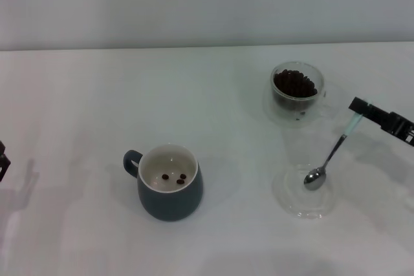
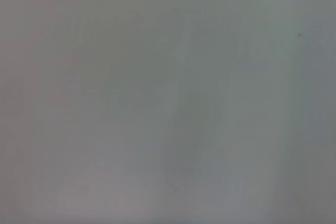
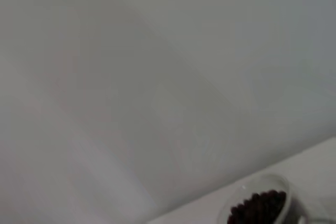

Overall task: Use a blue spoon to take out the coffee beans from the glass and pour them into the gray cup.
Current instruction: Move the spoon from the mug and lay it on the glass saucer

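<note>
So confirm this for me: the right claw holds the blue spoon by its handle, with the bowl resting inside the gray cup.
Not quite. In the head view the right claw holds the blue spoon by its handle, but the bowl hangs over the clear glass saucer, not inside the gray cup.

A small teaspoon (image 1: pixel 330 156) with pale-blue, plastic-looking handle pinched in the black right gripper's (image 1: pixel 358 109) jaws — its glossy metal bowl below them. Clear, glossy double-walled glass cup (image 1: pixel 297 88); glazed blue-gray mug (image 1: pixel 169 185); matt white table (image 1: pixel 84 108).
</note>
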`<state>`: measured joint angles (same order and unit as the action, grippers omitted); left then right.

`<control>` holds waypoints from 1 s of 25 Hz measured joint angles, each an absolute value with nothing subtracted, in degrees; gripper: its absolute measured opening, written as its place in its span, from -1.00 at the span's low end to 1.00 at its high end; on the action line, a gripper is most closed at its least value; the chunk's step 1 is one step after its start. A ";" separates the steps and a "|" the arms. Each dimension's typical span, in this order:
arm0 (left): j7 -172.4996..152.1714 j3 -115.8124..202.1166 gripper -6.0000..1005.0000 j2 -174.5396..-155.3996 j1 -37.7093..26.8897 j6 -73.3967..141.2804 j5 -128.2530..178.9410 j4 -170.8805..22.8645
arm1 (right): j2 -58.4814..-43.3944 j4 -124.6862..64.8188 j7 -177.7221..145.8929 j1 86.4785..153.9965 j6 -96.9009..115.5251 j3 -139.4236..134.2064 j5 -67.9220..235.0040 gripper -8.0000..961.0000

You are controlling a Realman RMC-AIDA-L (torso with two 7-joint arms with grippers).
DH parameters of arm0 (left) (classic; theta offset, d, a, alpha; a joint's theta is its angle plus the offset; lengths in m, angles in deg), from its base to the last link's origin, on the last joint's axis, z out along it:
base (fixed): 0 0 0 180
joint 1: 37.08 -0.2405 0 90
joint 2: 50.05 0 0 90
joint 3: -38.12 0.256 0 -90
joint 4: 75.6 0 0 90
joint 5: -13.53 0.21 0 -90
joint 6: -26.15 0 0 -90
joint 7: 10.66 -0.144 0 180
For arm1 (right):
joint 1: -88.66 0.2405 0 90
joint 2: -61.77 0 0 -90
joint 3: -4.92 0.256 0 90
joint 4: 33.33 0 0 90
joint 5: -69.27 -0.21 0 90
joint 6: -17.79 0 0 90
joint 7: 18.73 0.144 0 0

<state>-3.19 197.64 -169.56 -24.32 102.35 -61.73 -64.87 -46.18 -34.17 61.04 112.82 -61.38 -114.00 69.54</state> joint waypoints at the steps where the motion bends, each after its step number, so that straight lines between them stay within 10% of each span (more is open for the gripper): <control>1: -3.19 197.64 0.72 -169.57 -24.28 102.35 -61.74 -64.87 | -46.43 -34.19 60.98 112.81 -60.96 -114.01 69.59 -0.62; 25: -3.19 197.31 0.72 -169.49 -23.83 102.35 -61.79 -64.97 | -50.45 -33.79 58.30 112.56 -56.16 -114.52 70.64 -0.57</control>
